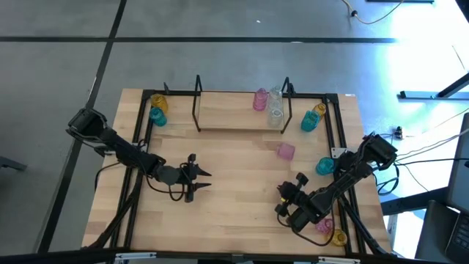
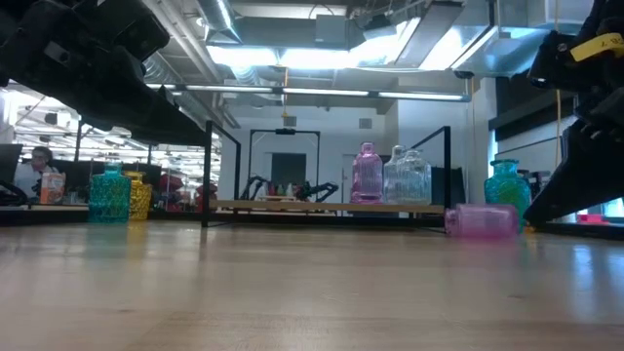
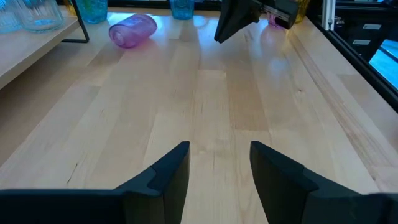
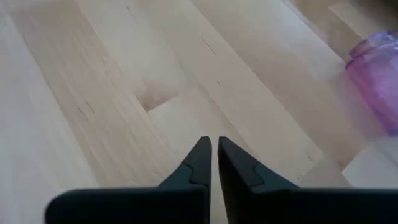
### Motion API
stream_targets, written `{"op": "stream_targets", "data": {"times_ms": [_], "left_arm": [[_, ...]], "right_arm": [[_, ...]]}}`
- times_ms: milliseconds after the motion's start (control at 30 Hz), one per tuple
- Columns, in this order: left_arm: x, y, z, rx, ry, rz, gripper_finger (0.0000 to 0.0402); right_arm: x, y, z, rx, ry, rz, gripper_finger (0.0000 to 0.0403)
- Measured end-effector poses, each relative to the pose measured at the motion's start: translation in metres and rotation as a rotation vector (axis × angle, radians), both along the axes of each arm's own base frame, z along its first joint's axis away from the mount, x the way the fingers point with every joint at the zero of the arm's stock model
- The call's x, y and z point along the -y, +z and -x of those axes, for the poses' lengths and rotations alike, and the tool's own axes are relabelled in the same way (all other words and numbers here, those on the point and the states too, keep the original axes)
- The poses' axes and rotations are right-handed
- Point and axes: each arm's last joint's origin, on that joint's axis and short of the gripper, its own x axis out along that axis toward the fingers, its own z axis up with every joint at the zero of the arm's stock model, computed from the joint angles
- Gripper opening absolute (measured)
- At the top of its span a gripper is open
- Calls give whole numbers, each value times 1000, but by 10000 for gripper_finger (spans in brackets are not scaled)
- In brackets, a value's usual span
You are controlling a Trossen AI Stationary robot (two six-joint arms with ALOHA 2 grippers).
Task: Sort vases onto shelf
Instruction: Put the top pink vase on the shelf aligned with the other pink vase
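Note:
The shelf [image 1: 234, 117] stands at the table's far side, with a pink vase [image 1: 260, 100] and two clear vases [image 1: 275, 110] upright on its right end. Another pink vase [image 1: 286, 151] lies on its side on the tabletop in front of the shelf; it also shows in the left wrist view [image 3: 132, 30] and the low view [image 2: 481, 221]. My left gripper [image 1: 204, 181] is open and empty, low over the table's left middle [image 3: 219, 158]. My right gripper [image 1: 281, 199] is shut and empty over the near right [image 4: 214, 152], short of the lying pink vase [image 4: 379, 68].
A yellow vase [image 1: 158, 103] and a teal vase [image 1: 157, 116] stand left of the shelf. A yellow vase [image 1: 319, 110] and a teal vase [image 1: 309, 122] stand to its right, with another teal vase [image 1: 325, 166] nearer. A pink vase [image 1: 323, 226] and a yellow vase [image 1: 338, 237] sit at the near right corner.

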Motion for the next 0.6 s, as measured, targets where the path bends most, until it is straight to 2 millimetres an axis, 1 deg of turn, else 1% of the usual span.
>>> {"op": "stream_targets", "data": {"times_ms": [67, 133, 200, 300, 367, 433, 533, 600], "left_arm": [[0, 0, 0, 0, 0, 0, 162], [0, 0, 0, 0, 0, 0, 162], [0, 0, 0, 0, 0, 0, 162], [0, 0, 0, -4, -2, 0, 162], [0, 0, 0, -7, -10, 4, 162], [0, -1, 0, -11, -12, 5, 162], [1, -1, 0, -13, -20, 8, 162], [1, -1, 0, -17, -23, 10, 162]], "right_arm": [[1, 1, 0, -31, 21, 10, 39], [3, 6, -2, -83, 19, 16, 67], [7, 15, -6, -136, 0, 38, 104], [17, 30, -11, -239, -37, 95, 170], [27, 41, -16, -318, -80, 121, 218], [41, 47, -21, -407, -133, 100, 266], [62, 48, -31, -537, -119, 64, 327], [77, 47, -38, -601, -84, 51, 356]]}}
